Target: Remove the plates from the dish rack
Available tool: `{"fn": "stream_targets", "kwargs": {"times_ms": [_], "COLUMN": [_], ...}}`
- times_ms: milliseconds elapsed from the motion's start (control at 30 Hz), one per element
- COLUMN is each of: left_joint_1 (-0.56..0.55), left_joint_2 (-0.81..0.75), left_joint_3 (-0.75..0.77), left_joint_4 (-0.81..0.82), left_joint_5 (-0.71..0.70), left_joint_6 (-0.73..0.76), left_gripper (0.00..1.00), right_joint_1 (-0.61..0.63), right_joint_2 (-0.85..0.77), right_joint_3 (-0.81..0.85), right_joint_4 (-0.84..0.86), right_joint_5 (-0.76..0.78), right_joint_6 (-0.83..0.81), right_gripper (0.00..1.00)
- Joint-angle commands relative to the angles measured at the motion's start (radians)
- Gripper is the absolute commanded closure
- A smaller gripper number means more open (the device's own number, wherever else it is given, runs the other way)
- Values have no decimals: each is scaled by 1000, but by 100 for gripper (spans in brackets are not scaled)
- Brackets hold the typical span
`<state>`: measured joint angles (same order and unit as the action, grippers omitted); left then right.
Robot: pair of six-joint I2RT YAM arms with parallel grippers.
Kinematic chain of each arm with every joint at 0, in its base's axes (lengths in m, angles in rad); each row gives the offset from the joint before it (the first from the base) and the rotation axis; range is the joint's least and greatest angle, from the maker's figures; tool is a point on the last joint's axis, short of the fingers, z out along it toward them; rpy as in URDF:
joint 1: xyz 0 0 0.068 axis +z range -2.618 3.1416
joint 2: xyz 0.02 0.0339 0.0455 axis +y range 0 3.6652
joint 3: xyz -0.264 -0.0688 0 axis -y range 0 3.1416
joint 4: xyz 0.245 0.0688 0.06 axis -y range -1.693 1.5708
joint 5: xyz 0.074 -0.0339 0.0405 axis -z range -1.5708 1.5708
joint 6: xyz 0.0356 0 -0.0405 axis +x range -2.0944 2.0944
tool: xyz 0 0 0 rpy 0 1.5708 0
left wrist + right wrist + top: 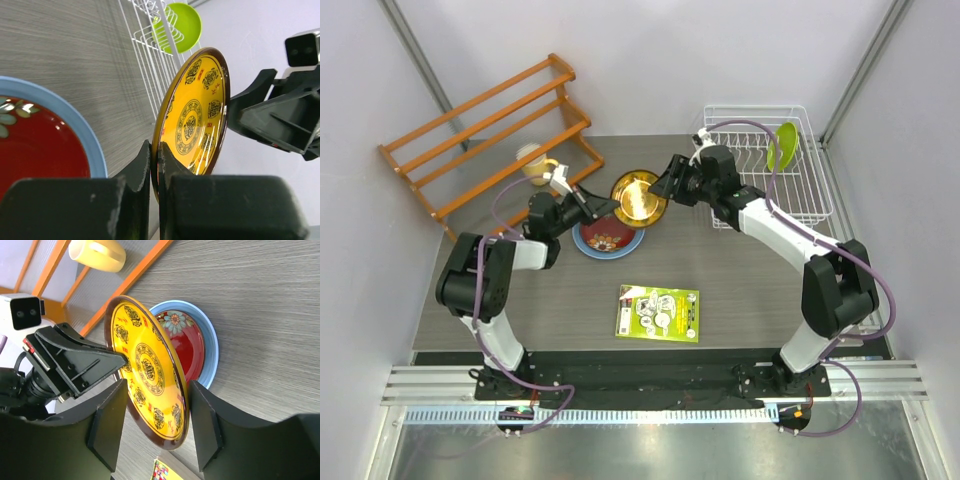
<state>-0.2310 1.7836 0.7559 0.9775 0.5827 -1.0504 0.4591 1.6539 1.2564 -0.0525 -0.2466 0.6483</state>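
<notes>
The orange-yellow patterned plate (638, 196) (195, 115) (147, 370) is held on edge above the table. My left gripper (605, 205) (156, 150) is shut on its rim. My right gripper (665, 185) (157, 387) is open, its jaws straddling the opposite rim without gripping. Below, the dark red patterned plate (610, 238) (30, 145) (192, 345) lies inside the light blue plate (584, 243) (85, 135) (212, 350) on the table. The lime green plate (785, 145) (185, 25) stands in the white wire dish rack (760, 112) (150, 50).
An orange wooden slatted shelf rack (490, 130) (135, 275) stands at the back left with a yellow mug (533, 163) (97, 252) beside it. A green and white booklet (658, 313) lies on the table near the front middle.
</notes>
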Motion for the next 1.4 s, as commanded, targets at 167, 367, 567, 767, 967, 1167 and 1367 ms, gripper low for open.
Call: {"fn": "stream_targets", "kwargs": {"times_ms": [167, 367, 567, 767, 967, 1167, 1367], "left_joint_1": [62, 71, 82, 85, 94, 98, 98], "left_joint_2": [-119, -181, -184, -188, -199, -187, -185], "left_joint_3": [-30, 10, 19, -9, -23, -39, -15], "left_joint_4": [-208, -508, -622, -617, -609, -571, -597], "left_joint_5": [-61, -155, -179, -233, -270, -261, -248], "left_joint_6": [164, 337, 368, 372, 377, 365, 385], "left_gripper": [100, 100, 100, 100, 100, 72, 56], "right_joint_1": [-28, -57, -68, -80, -96, -112, -152], "right_joint_2": [-60, -71, -72, -74, -77, -83, -106], "right_joint_3": [-11, -31, -43, -55, -57, -57, -25], "right_joint_4": [-50, -64, -67, -69, -75, -86, -138], "right_joint_5": [102, 107, 105, 101, 93, 90, 118], "right_joint_6": [-78, -95, -98, -104, -111, -121, -165], "right_gripper": [39, 39, 39, 40, 40, 40, 40]}}
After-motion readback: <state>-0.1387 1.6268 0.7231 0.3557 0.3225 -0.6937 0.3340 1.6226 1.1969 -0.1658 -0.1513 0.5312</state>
